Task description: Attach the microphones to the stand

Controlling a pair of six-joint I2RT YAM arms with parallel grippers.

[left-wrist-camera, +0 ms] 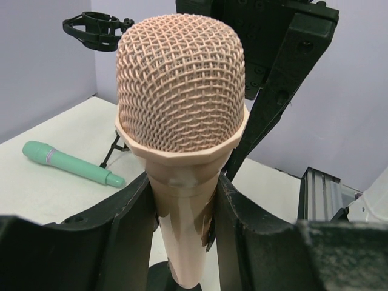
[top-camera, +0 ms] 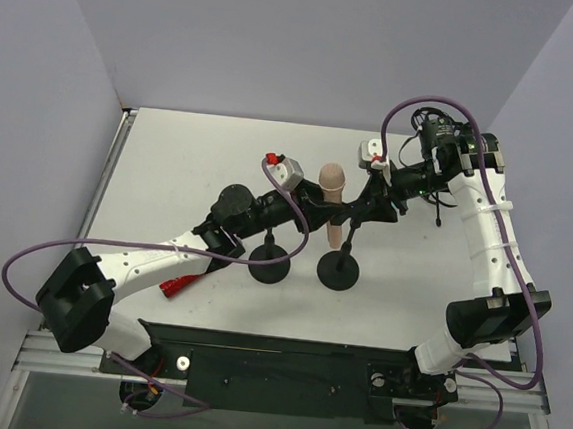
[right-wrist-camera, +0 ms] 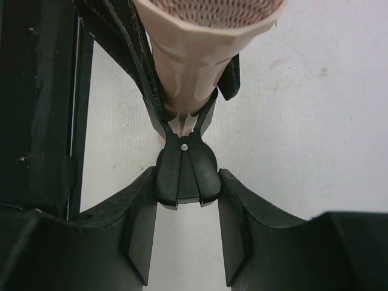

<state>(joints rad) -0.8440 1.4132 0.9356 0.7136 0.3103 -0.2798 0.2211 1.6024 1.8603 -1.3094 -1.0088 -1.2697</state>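
The pale peach-pink microphone (top-camera: 332,190) stands upright, head up, over the right stand (top-camera: 339,272). My left gripper (top-camera: 312,213) is shut on its body just below the mesh head (left-wrist-camera: 182,85). The stand's black clip (right-wrist-camera: 182,173) has its jaws around the pink handle (right-wrist-camera: 194,54). My right gripper (top-camera: 369,208) is shut on the clip's two handles, which are pressed together. The teal-green microphone (left-wrist-camera: 73,162) lies on the table in the left wrist view. The glittery red microphone (top-camera: 182,285) lies partly under my left arm.
A second stand with a round base (top-camera: 268,268) stands just left of the first. A black shock-mount holder on a small tripod (left-wrist-camera: 100,30) stands at the back right, near my right arm. The black rail (top-camera: 283,365) runs along the near edge.
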